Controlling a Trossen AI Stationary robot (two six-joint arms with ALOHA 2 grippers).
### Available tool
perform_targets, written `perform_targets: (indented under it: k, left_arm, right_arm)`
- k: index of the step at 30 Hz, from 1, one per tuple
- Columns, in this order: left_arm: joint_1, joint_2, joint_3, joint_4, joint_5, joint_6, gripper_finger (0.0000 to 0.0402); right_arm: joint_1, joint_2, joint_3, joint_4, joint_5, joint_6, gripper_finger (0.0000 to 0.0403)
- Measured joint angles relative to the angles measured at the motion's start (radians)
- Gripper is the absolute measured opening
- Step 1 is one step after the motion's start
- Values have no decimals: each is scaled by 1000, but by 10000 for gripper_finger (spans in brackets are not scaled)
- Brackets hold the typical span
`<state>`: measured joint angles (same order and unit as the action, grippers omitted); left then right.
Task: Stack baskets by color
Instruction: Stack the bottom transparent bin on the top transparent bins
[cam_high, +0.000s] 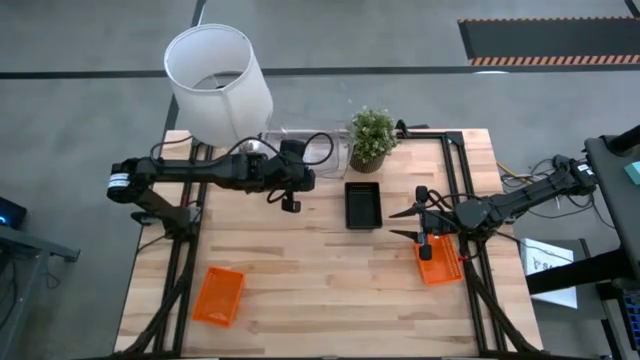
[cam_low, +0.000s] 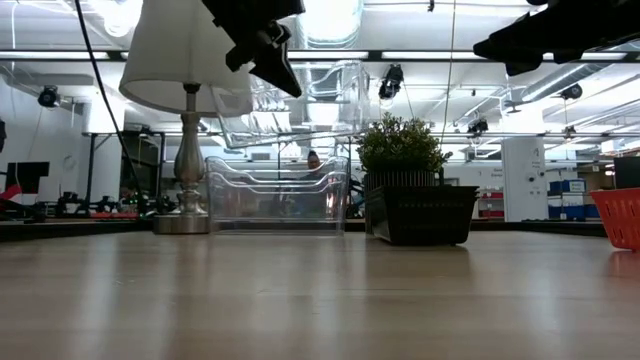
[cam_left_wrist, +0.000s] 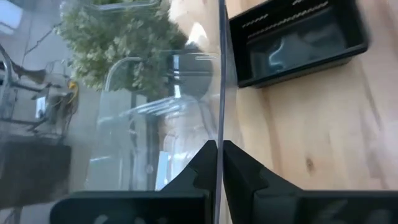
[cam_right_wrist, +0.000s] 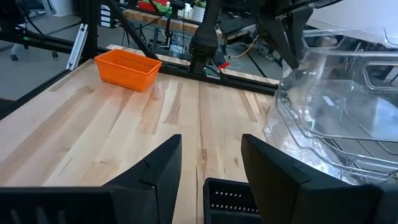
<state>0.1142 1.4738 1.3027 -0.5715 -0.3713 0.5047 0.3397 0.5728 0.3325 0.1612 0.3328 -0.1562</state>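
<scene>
My left pincer (cam_left_wrist: 219, 163) is clamping the thin wall of a clear basket (cam_left_wrist: 155, 124), fingers pressed together on that one edge, and I am holding the basket up off the tabletop (cam_high: 300, 270) toward its far side. It is hanging just over the stack of clear baskets (cam_low: 277, 195) that is sitting beside the lamp (cam_low: 185, 110) and the potted plant (cam_low: 402, 160). To seat it well I am judging that I need to square its long sides with the stack beneath, level it, and come straight down before letting go; a grip on a single wall is likely to let it swing, so slow is better. My right pincer (cam_high: 424, 224) is waiting with its fingers standing apart and nothing between them, near the right edge, above one orange basket (cam_high: 438, 260). Beyond it, the black basket (cam_high: 363, 203) is lying mid-table in front of the plant. The other orange basket (cam_high: 219, 295) is sitting well apart at the near left, so the orange pair is not yet stacked.
</scene>
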Motion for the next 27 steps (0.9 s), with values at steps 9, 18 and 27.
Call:
perform_targets:
  k: [9, 18, 27]
  left_arm:
    - [41, 0, -63, 40, -16, 1, 0]
    - [47, 0, -83, 40, -20, -31, 0]
    - [48, 0, -86, 40, -15, -31, 0]
  right_arm:
    - [0, 0, 0, 0, 0, 36, 160]
    - [0, 0, 0, 2, 0, 52, 160]
    - [0, 0, 0, 2, 0, 56, 160]
